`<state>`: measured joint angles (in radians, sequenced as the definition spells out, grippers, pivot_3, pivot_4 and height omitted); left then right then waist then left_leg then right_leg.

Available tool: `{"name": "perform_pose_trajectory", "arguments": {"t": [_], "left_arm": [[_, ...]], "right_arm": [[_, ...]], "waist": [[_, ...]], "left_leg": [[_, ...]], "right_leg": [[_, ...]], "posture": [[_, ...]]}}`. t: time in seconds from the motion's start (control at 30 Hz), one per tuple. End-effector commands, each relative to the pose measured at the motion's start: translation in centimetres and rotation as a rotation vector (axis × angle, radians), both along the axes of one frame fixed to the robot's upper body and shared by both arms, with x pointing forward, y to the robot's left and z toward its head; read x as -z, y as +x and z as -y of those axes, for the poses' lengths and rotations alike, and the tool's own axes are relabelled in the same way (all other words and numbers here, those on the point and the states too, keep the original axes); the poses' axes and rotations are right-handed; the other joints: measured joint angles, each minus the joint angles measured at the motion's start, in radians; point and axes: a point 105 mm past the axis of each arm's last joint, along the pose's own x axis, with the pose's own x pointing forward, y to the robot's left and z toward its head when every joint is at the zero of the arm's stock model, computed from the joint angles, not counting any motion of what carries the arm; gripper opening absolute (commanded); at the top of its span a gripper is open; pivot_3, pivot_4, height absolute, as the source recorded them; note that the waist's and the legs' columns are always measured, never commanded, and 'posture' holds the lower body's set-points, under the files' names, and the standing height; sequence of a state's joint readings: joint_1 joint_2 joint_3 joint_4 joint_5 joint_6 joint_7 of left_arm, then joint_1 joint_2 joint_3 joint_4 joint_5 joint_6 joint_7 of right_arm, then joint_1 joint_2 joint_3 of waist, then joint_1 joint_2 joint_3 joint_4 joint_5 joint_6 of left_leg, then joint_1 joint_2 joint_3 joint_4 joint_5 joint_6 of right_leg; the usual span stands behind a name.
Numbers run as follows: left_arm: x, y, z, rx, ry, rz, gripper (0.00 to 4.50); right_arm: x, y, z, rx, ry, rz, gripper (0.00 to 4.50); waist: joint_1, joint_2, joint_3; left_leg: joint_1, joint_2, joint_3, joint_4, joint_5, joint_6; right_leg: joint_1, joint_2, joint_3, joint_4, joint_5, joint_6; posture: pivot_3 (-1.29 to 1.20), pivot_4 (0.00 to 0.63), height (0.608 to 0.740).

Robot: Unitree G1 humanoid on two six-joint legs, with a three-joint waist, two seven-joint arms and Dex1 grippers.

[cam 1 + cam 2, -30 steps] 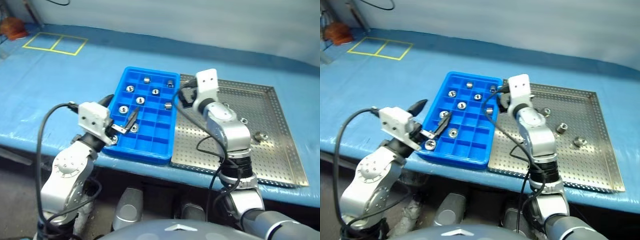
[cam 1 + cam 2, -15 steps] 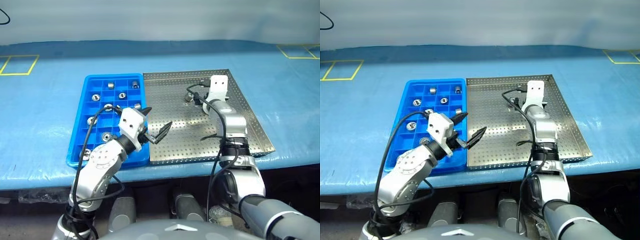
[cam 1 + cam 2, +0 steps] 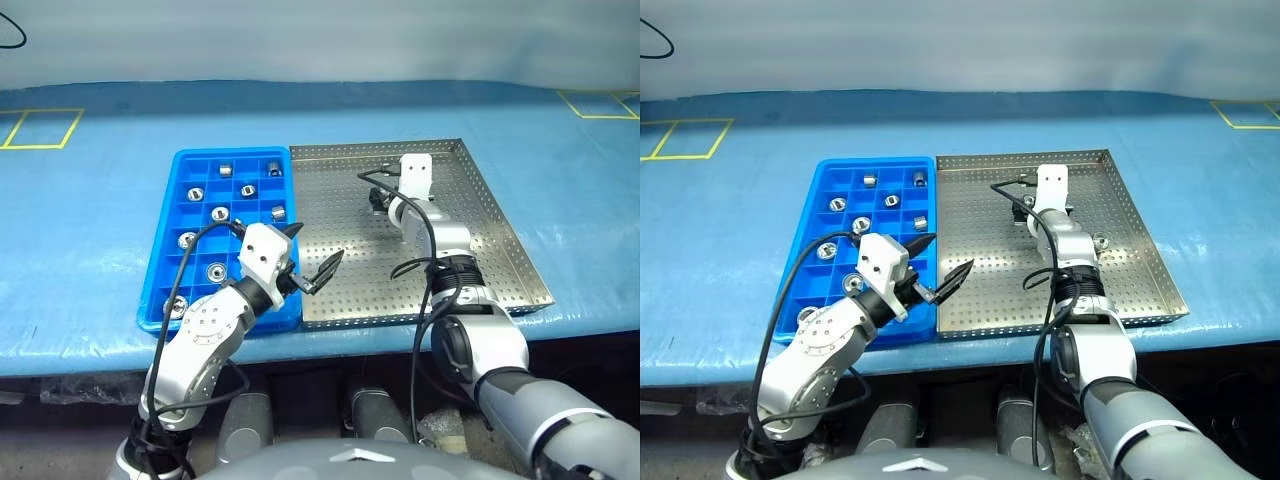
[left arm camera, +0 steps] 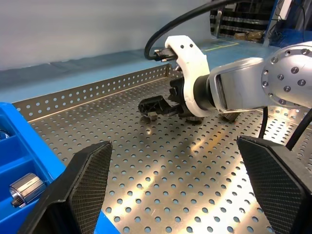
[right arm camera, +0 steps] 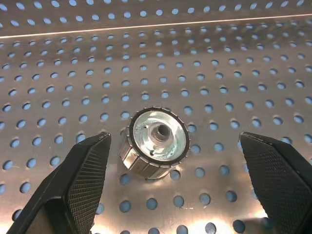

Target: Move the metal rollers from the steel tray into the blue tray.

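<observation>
Steel roller [image 5: 155, 143], upright, centred between open right gripper [image 5: 170, 190] fingers: lower squarely, close; left gripper [image 3: 939, 262] open, idle

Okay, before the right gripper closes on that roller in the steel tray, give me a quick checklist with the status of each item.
1. Right gripper open: ok, both fingers stand wide apart.
2. Metal roller between the fingers: ok, it sits roughly midway, with a gap on each side.
3. Roller at rest: ok, it stands on end on the steel tray, hole facing the wrist camera.
4. Fingers low enough to grip: cannot tell, the depth past the fingertips is unclear.
5. Left gripper out of the way: ok, it is open and empty over the seam between the two trays, apart from the right gripper.
6. Free compartments in the blue tray: ok, several are empty.
</observation>
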<state>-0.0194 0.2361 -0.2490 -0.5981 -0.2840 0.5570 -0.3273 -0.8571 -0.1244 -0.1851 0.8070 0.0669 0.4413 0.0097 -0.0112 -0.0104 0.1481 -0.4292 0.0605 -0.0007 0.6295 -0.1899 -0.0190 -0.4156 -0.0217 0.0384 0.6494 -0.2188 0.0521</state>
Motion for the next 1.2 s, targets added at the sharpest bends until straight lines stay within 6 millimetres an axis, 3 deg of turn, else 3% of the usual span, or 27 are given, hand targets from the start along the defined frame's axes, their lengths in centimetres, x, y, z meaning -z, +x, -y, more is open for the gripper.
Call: {"name": "perform_pose_trajectory", "arguments": {"t": [0.03, 0.17, 0.2, 0.27, 0.47, 0.5, 0.73, 0.83, 0.97, 1.1, 1.2], "left_arm": [[-0.9, -0.2, 0.2, 0.001, -0.021, 0.042, 4.5], [-0.9, -0.2, 0.1, -0.007, -0.026, 0.045, 4.5], [-0.9, -0.2, 0.1, -0.008, -0.026, 0.045, 4.5], [-0.9, -0.3, 0.1, -0.009, -0.025, 0.046, 4.5], [-1.0, -0.3, 0.1, -0.012, -0.031, 0.05, 4.5], [-1.0, -0.3, 0.1, -0.012, -0.032, 0.051, 4.5], [-1.1, -0.3, 0.1, -0.012, -0.035, 0.058, 4.5], [-1.3, -0.3, -0.3, -0.032, -0.041, 0.064, 4.5], [-1.5, -0.5, -3.0, -0.132, -0.009, 0.091, 4.5], [-1.5, -0.9, -5.2, -0.227, 0.022, 0.098, 4.5], [-1.6, -1.3, -6.1, -0.268, 0.033, 0.1, 4.5]], "right_arm": [[-1.9, 1.0, -0.7, -0.021, 0.0, 0.068, 4.45], [-1.6, 1.1, -1.1, -0.037, -0.001, 0.064, 4.45], [-1.5, 1.1, -1.2, -0.041, 0.0, 0.065, 4.28], [-1.5, 1.2, -1.2, -0.043, 0.004, 0.065, 3.86], [-1.3, 1.2, -0.7, -0.034, -0.007, 0.062, 1.86], [-1.2, 1.2, -0.7, -0.033, -0.008, 0.061, 1.7], [-1.3, 1.0, -0.7, -0.043, -0.01, 0.07, 1.7], [-2.8, 0.6, -2.6, -0.146, -0.034, 0.127, 1.7], [-7.4, -2.2, -8.9, -0.457, -0.06, 0.288, 1.7], [-9.3, -4.7, -12.9, -0.615, -0.06, 0.332, 1.7], [-9.8, -5.6, -14.4, -0.666, -0.056, 0.337, 1.7]], "waist": [[0.002, 0.0, 0.0], [0.004, 0.0, 0.0], [0.005, 0.0, 0.0], [0.007, 0.0, 0.0], [0.007, 0.0, 0.0], [0.007, 0.0, 0.0], [0.008, 0.0, 0.0], [0.008, 0.0, 0.0], [0.002, 0.002, 0.001], [0.015, 0.002, 0.001], [0.04, 0.001, 0.002]], "left_leg": [[0.0, 0.0, 0.0, 0.0, 0.0, 0.0], [0.0, 0.0, 0.0, 0.0, 0.0, 0.0], [0.0, 0.0, 0.0, 0.0, 0.0, 0.0], [0.0, 0.0, 0.0, 0.0, 0.0, 0.0], [0.0, 0.0, 0.0, 0.0, 0.0, 0.0], [0.0, 0.0, 0.0, 0.0, 0.0, 0.0], [0.0, 0.0, 0.0, 0.0, 0.0, 0.0], [0.0, 0.0, 0.0, 0.0, 0.0, 0.0], [-0.001, 0.0, 0.001, -0.002, -0.001, 0.001], [-0.001, 0.001, -0.001, -0.004, -0.001, 0.001], [-0.001, 0.001, -0.001, -0.003, -0.001, 0.001]], "right_leg": [[0.0, 0.0, 0.0, 0.0, 0.0, 0.0], [0.0, 0.0, 0.0, 0.0, 0.0, 0.0], [0.0, 0.0, 0.0, -0.001, 0.0, 0.0], [0.0, 0.0, 0.0, -0.001, 0.0, 0.0], [0.0, 0.0, 0.001, -0.001, 0.0, 0.0], [0.0, 0.0, 0.001, -0.001, 0.0, 0.0], [0.0, 0.0, 0.001, -0.001, 0.0, 0.0], [0.0, 0.0, 0.001, -0.001, 0.0, 0.0], [-0.002, 0.001, 0.003, -0.001, 0.0, 0.001], [-0.004, 0.003, 0.002, 0.002, -0.002, -0.001], [-0.004, 0.002, 0.001, 0.003, -0.005, -0.006]], "posture": [[0.14, 0.15, 0.74], [0.14, 0.15, 0.74], [0.15, 0.15, 0.74], [0.15, 0.15, 0.74], [0.15, 0.15, 0.74], [0.15, 0.15, 0.74], [0.15, 0.15, 0.74], [0.15, 0.15, 0.74], [0.18, 0.15, 0.74], [0.23, 0.15, 0.74], [0.25, 0.15, 0.74]]}}
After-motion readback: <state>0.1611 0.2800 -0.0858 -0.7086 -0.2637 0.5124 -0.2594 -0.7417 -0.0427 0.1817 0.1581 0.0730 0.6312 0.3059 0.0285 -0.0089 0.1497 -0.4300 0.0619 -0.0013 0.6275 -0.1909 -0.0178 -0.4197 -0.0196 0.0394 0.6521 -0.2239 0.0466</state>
